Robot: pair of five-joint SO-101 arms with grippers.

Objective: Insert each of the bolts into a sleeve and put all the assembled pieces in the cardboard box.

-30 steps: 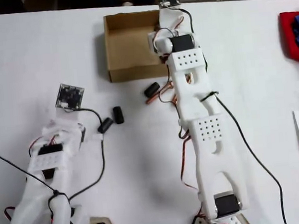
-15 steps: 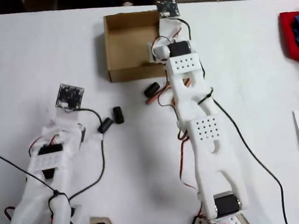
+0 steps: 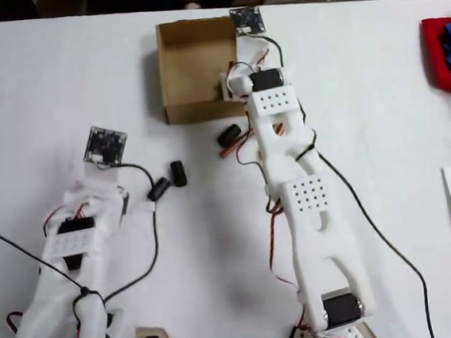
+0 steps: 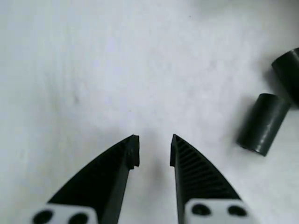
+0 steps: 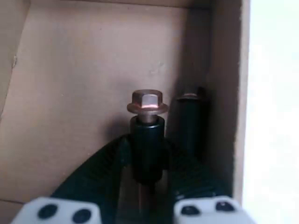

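Observation:
My right gripper (image 5: pixel 147 156) is shut on a black sleeve (image 5: pixel 147 140) with a copper bolt (image 5: pixel 147 103) standing in its top. It holds this piece inside the cardboard box (image 5: pixel 79 88), close to the box's right wall. A second assembled piece (image 5: pixel 189 123) leans against that wall. In the high view the right arm (image 3: pixel 274 104) reaches into the box (image 3: pixel 191 64) at its right side. My left gripper (image 4: pixel 154 150) is open over bare table, with two loose black sleeves (image 4: pixel 263 123) (image 4: pixel 288 70) lying off to one side of it.
Three loose black sleeves lie on the white table: two (image 3: pixel 178 173) (image 3: pixel 159 189) by the left arm (image 3: pixel 76 235), one (image 3: pixel 228 134) just below the box. Red and blue cloth (image 3: pixel 447 48) sits at the right edge. Cables trail from both arms.
The right arm's wrist has tipped down and shifted slightly left, bringing the held piece lower into the box. The left arm has not moved.

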